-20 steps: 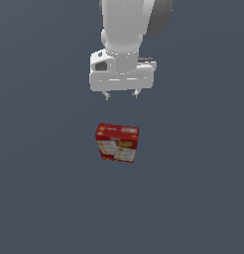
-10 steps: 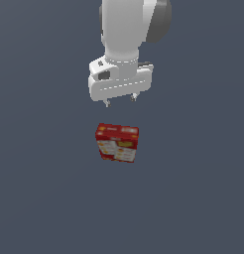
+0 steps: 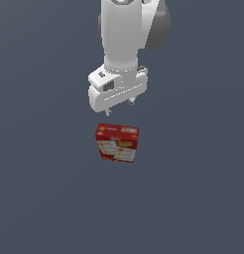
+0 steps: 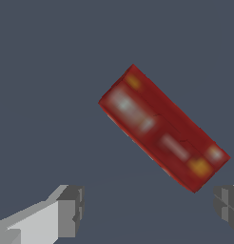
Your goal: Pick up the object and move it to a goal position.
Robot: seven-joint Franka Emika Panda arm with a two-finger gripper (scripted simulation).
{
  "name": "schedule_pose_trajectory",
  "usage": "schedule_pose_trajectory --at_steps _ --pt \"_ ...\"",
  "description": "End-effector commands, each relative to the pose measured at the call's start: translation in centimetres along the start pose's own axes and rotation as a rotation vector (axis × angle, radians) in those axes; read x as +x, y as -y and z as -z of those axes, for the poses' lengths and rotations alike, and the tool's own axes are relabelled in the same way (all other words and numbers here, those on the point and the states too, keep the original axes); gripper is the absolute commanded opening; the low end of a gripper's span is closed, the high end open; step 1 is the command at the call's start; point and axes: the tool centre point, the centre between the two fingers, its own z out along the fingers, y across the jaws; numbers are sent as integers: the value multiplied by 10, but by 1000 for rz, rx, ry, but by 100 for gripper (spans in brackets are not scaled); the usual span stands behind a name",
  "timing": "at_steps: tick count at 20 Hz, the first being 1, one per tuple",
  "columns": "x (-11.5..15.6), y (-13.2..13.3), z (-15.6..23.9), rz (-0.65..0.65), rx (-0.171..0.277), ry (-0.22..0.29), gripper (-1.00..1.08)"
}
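Note:
The object (image 3: pixel 117 143) is a small red carton with white and yellow label panels, standing on the dark grey floor. In the wrist view its red top face (image 4: pixel 162 127) lies at a slant, blurred. My gripper (image 3: pixel 119 107) hangs above and slightly behind the carton, apart from it, with only its short fingertips showing under the white hand. The wrist view shows both fingers (image 4: pixel 71 209) spread wide with nothing between them, so the gripper (image 4: pixel 150 207) is open. The carton sits ahead of the gap, not inside it.
A plain dark grey floor (image 3: pixel 193 198) fills both views. No other objects, containers or edges show. The white arm (image 3: pixel 126 34) rises out of the top of the exterior view.
The hand has turned about its vertical axis and shifted slightly toward the exterior view's left, lowering a little. The carton has stayed where it was.

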Motion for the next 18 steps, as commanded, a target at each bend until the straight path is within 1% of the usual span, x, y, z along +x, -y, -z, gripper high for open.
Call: schedule_pose_trajectory --at_steps 1,18 --pt "3 -3 -4 67 0 0 100" --pt "22 -22 -28 510 2 -10 100"
